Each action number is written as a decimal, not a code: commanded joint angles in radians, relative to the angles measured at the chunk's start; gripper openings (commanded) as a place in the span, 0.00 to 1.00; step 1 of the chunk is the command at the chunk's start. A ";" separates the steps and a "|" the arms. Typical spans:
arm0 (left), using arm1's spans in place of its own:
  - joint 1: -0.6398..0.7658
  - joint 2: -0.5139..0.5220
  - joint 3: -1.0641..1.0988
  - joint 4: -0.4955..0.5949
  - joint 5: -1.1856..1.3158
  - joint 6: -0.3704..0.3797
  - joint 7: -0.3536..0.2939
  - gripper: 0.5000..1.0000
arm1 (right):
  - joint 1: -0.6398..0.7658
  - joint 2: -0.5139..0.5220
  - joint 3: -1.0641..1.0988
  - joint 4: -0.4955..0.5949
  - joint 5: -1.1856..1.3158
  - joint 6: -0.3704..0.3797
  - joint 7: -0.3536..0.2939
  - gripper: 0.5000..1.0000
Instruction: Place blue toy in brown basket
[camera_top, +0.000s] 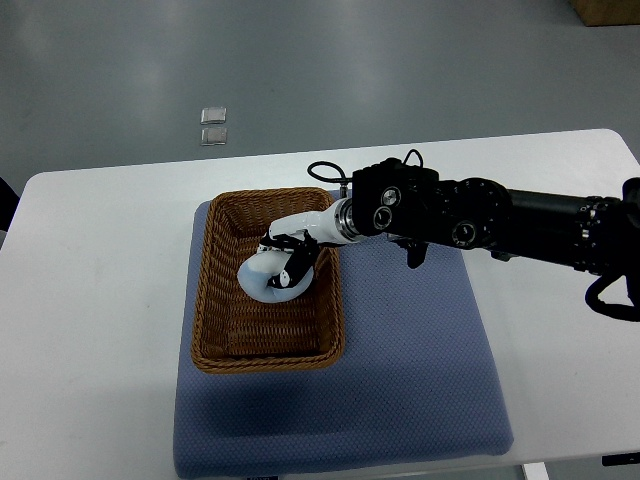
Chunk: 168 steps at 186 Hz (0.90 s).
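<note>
The brown wicker basket sits on the left part of a blue mat. The pale blue toy is inside the basket, near its middle. My right hand reaches in from the right over the basket's right rim, and its white and black fingers are curled around the toy. I cannot tell whether the toy rests on the basket floor or is held just above it. The left arm is out of view.
The mat lies on a white table. The right arm's black forearm crosses above the mat. Two small clear squares lie on the grey floor beyond the table. A cardboard box corner shows at the top right.
</note>
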<state>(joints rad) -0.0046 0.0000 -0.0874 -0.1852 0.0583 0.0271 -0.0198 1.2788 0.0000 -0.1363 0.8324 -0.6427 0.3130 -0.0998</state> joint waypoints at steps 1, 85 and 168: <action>0.000 0.000 0.000 0.000 0.000 -0.001 0.000 1.00 | -0.009 0.000 0.001 -0.006 0.000 0.000 0.000 0.30; 0.000 0.000 0.000 0.000 0.000 0.001 0.000 1.00 | -0.007 0.000 0.040 -0.009 0.006 0.009 0.045 0.69; 0.000 0.000 0.001 0.001 0.000 0.001 0.000 1.00 | 0.004 0.000 0.193 0.001 0.015 0.034 0.049 0.81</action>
<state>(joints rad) -0.0046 0.0000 -0.0858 -0.1856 0.0583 0.0269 -0.0198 1.2818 0.0000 -0.0005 0.8295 -0.6287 0.3354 -0.0522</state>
